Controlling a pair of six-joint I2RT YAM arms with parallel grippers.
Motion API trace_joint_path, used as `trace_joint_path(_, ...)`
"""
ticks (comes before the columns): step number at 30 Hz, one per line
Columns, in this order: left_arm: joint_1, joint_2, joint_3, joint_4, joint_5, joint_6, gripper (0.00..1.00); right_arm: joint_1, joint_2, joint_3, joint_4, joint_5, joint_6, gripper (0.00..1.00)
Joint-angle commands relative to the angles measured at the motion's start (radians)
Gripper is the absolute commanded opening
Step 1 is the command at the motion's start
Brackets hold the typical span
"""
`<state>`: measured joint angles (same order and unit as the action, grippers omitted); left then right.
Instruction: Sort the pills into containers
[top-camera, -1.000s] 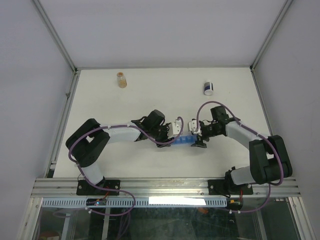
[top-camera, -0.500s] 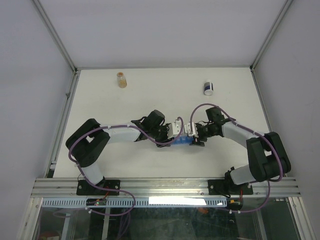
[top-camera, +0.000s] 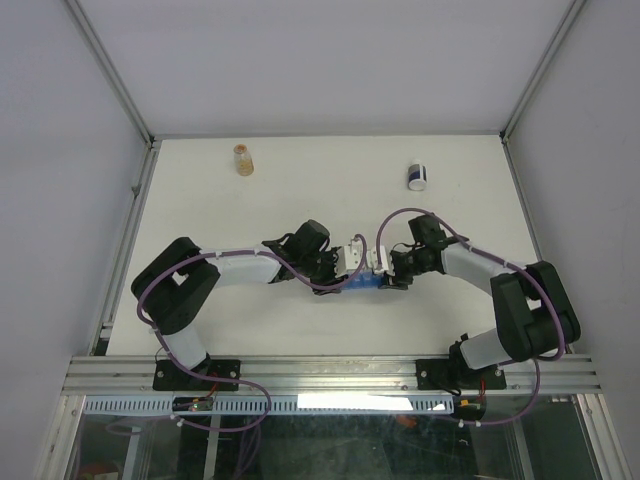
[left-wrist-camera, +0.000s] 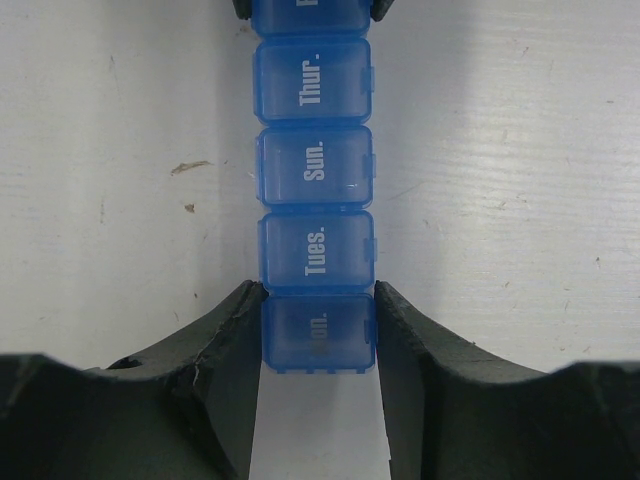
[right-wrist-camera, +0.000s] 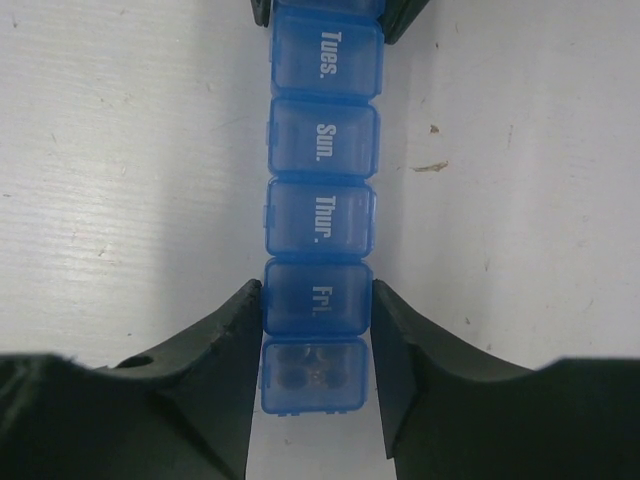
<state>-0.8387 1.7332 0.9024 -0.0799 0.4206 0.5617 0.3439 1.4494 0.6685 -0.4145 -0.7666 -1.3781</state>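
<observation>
1. Spanning the whole scene is the white table (top-camera: 300, 190). The containers (top-camera: 366, 281), a short blue strip of joined, day-marked compartments, lie flat near its middle. They are well apart from the amber bottle (top-camera: 242, 159) and the white bottle (top-camera: 418, 177) at the far edge.
2. The left arm (top-camera: 240, 268) and right arm (top-camera: 480, 265) reach in from opposite ends of the strip. My worry is that, with both ends pinched, an uneven pull or twist could bend the strip, pop a lid or drag it out of one grip. The lids I can see look shut, so nothing can go in yet.
3. The left gripper (left-wrist-camera: 318, 295) is closed on the end compartment, with its fingers (left-wrist-camera: 225, 350) pressed against both side walls.
4. The right gripper (right-wrist-camera: 315, 290) straddles the "Fri." compartment, one in from its end. Its fingers (right-wrist-camera: 215, 350) stand narrow and touch both sides, so I judge it a grip.
5. Dark round shapes (right-wrist-camera: 312, 372) show through the last compartment. They may be pills, but I cannot tell.
</observation>
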Motion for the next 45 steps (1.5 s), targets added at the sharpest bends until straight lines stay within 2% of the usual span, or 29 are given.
trace_joint_path(1,-0.01,-0.042,-0.004,0.049,0.029,0.012,0.43,0.009,0.007,0.04,-0.009,-0.027,0.024,0.38)
trace_joint_path(4,-0.01,-0.041,-0.003,0.046,0.032,0.014,0.42,0.004,0.014,0.058,-0.032,-0.038,0.039,0.3)
trace_joint_path(7,-0.01,-0.041,-0.001,0.042,0.036,0.017,0.4,-0.008,0.018,0.079,-0.058,-0.063,0.054,0.26)
trace_joint_path(24,-0.01,-0.038,0.003,0.031,0.043,0.024,0.38,-0.05,0.086,0.181,-0.164,-0.115,0.165,0.21)
trace_joint_path(27,-0.01,-0.038,0.004,0.032,0.043,0.024,0.37,-0.058,0.109,0.204,-0.174,-0.116,0.203,0.25)
trace_joint_path(34,-0.01,-0.037,0.005,0.029,0.045,0.026,0.37,-0.074,0.087,0.198,-0.111,-0.097,0.304,0.49)
trace_joint_path(45,-0.011,-0.031,0.011,0.022,0.046,0.026,0.37,-0.1,0.043,0.192,-0.008,-0.071,0.46,0.52)
